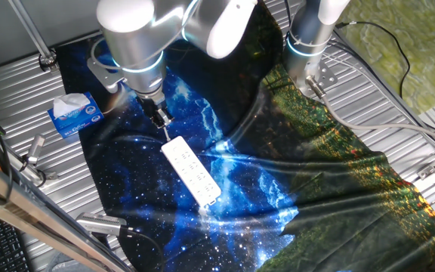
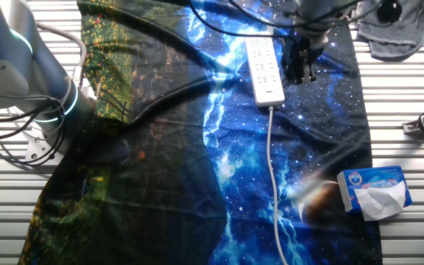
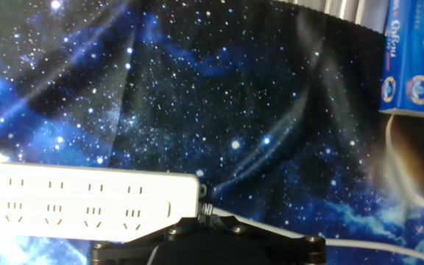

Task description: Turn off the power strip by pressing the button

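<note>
In the hand view, the button stays unclear (power strip overexposed).

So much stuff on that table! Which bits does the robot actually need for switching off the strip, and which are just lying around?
Needed:
- long white plastic power strip
- its small button at the corded end
- black two-finger tool

Lying about:
- blue-and-white tissue box
- starry blue galaxy-print cloth
- grey fabric heap

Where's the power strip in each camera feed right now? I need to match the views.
One fixed view: power strip lies diagonally at centre, just below the end effector.
The other fixed view: upper centre, cord trailing down.
Hand view: lower left, lying horizontally.
Shared landmark: blue-and-white tissue box, visible in all three.
</note>
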`<state>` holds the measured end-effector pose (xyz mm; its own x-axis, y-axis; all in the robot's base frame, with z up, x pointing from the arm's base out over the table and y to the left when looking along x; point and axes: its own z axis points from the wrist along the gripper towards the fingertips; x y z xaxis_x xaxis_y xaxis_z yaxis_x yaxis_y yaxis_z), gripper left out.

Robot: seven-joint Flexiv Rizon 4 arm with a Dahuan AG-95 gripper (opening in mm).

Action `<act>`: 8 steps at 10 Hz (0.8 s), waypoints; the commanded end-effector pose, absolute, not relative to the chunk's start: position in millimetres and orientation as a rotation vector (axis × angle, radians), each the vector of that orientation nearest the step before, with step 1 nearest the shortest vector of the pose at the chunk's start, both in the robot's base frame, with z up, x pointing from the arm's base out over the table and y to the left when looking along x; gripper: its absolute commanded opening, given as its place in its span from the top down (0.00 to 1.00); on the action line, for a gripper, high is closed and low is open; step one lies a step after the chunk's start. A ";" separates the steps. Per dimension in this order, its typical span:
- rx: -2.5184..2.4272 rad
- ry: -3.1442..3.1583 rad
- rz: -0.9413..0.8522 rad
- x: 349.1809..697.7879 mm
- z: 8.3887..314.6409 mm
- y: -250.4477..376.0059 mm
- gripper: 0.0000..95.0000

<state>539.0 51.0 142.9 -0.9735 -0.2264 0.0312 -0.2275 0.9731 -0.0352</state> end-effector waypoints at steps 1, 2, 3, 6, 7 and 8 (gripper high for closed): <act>0.349 -3.088 0.061 535.6 147.6 51.4 1.00; 0.342 -3.089 0.059 535.5 148.6 51.4 1.00; 0.344 -3.089 0.058 535.2 150.5 51.5 1.00; 0.354 -3.086 0.059 535.0 152.4 51.6 1.00; 0.359 -3.085 0.057 535.0 152.6 51.7 1.00; 0.375 -3.085 0.053 535.0 152.6 51.7 1.00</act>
